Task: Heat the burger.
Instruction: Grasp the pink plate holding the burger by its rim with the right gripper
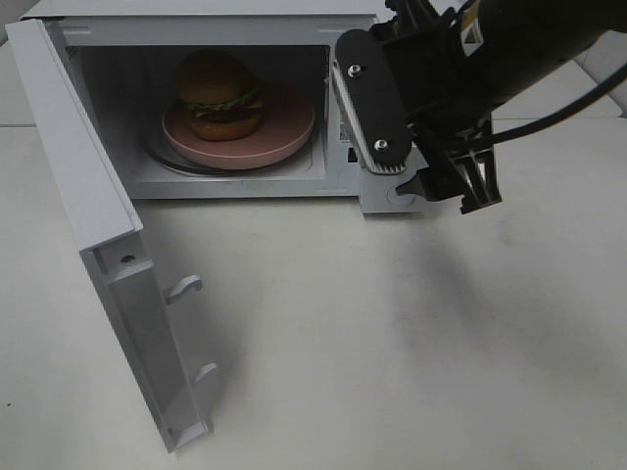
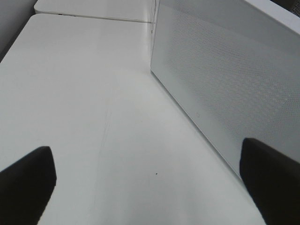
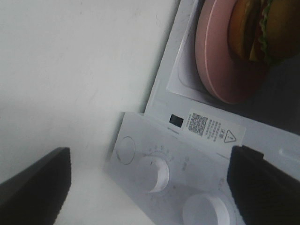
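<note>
Burger [image 1: 220, 95] on pink plate [image 1: 286, 139] inside open microwave [image 1: 196, 24].
We found both grippers released, empty: right gripper [image 3: 149, 185] at the control panel [image 3: 154, 161], which its arm [image 1: 529, 39] largely hid from the high camera; left gripper [image 2: 150, 185], fingertips only, beside a perforated white panel [image 2: 225, 79].

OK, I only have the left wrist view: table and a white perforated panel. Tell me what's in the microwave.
Observer: The burger sits on a pink plate inside the microwave.
Operator: Report the door.
Observer: The microwave door stands wide open.
Operator: Now give me the right gripper.
Observer: The right gripper is open and empty, facing the control panel and its two knobs.
</note>
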{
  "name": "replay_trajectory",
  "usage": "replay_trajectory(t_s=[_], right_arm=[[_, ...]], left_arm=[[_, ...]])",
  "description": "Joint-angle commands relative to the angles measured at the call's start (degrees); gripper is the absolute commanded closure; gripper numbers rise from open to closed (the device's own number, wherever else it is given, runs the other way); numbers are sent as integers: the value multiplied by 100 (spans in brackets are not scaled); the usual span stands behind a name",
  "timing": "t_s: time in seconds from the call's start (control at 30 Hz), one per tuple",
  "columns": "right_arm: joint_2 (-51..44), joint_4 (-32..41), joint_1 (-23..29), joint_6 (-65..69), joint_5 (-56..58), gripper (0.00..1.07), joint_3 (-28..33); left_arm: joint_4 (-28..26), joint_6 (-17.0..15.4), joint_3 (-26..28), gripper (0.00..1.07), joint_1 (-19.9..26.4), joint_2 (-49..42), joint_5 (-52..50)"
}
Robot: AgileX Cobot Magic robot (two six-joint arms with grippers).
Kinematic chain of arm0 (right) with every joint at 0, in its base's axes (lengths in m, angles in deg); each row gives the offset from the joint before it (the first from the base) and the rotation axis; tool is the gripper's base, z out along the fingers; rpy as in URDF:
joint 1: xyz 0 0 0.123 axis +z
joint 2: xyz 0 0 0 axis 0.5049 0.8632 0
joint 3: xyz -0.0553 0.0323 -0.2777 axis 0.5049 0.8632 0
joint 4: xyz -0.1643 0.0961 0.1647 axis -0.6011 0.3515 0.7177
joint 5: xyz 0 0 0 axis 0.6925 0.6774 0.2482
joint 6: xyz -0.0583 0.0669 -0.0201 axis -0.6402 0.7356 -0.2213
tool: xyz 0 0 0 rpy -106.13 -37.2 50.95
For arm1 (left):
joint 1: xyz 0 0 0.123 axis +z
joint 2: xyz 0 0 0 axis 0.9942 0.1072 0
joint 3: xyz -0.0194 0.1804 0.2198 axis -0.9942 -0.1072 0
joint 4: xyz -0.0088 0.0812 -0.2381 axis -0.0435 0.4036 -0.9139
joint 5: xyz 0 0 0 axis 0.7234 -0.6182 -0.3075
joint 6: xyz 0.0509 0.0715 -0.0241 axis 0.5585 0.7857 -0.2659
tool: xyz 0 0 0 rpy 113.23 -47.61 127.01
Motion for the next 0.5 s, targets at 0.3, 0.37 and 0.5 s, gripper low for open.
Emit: replay_trajectory(t_s=[0.3,0.37,0.5], right_arm=[[1026,-252,286,510,-447,20,-751],[1112,-292,286,533,-498,20,-785],[1507,-481,286,642,-682,20,-980]], left_arm=[[-34,-29,-23,7,29,-109,-11],[-34,-29,-23,7,29,-109,-11],[-34,-29,-23,7,29,-109,-11]])
